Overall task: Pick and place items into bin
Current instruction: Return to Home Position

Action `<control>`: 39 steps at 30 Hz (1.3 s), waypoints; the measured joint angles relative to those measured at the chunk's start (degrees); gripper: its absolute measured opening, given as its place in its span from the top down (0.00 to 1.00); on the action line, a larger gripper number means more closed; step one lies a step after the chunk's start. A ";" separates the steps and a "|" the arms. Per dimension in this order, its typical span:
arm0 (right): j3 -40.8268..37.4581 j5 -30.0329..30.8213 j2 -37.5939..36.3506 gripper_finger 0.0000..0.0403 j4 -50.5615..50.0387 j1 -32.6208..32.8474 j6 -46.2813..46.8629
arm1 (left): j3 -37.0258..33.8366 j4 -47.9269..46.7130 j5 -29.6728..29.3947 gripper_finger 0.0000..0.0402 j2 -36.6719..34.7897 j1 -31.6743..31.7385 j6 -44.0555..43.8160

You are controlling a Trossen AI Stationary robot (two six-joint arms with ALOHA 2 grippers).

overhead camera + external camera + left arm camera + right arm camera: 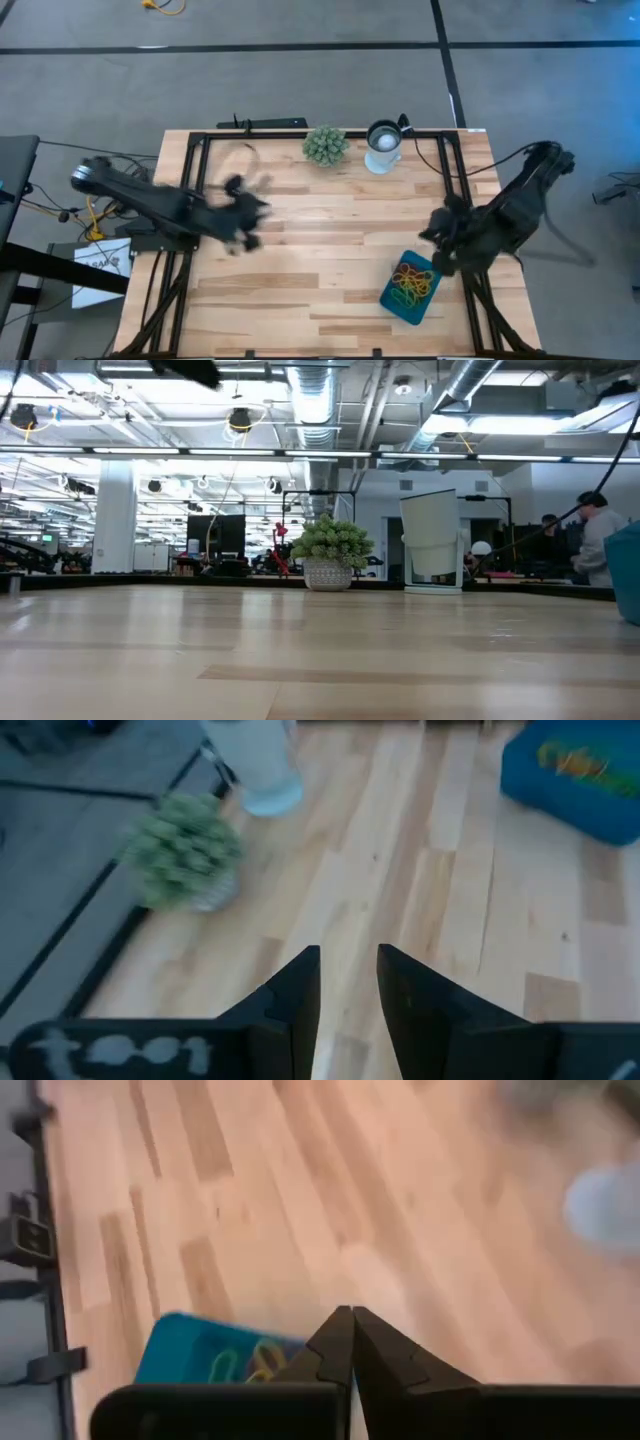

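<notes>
Across the counter [330, 230] we find no loose band on the bare wood, either from overhead or in the level view, so we judge the sorting itself finished. Both arms are off the work. The left arm reaches over the counter's left half, its left fingers [252, 212] well apart from the bin. The right arm folds in from the right edge, its right fingers [440, 243] well above the level of the bin's far corner but not touching it, as far as we can tell. The left fingers stand a narrow gap apart with nothing between them; the right fingers are pressed together and carry nothing.

The bin [410, 287] lies on the counter's right side, near the right arm, set at a slant to the boards. At the back edge the cup [383, 146] and the plant ball [325, 146] sit side by side, neither part of the job.

Inside the bin lie the rubber bands [413, 284], a tangle of yellow, green, orange and red. All that is left, as we read it, is for the two arms to settle at rest; no pick or drop looks pending.
</notes>
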 joint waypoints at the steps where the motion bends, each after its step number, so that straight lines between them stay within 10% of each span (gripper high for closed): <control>1: 0.05 1.41 -1.99 0.99 -0.36 0.22 -1.98 | 0.00 -2.56 -0.25 0.77 -4.10 -0.63 0.08; 7: -3.39 12.19 -15.35 1.00 -0.40 0.60 -9.18 | -8.19 -5.67 5.16 0.77 -28.20 -4.13 -0.54; 14: -32.04 12.81 -33.10 1.00 35.62 -1.64 -25.31 | -38.91 31.74 11.20 0.77 -48.35 -6.14 9.74; 19: -48.96 3.54 -42.14 1.00 56.08 -6.29 -37.14 | -51.09 49.50 14.54 0.77 -53.46 -5.13 23.54; 27: -54.81 1.67 -59.75 1.00 58.25 -12.47 -51.76 | -51.66 41.94 26.16 0.77 -63.08 -4.53 25.08; 39: -66.50 -9.03 -63.18 1.00 74.01 -19.60 -58.57 | -61.78 56.98 18.06 0.77 -66.30 -4.42 21.56</control>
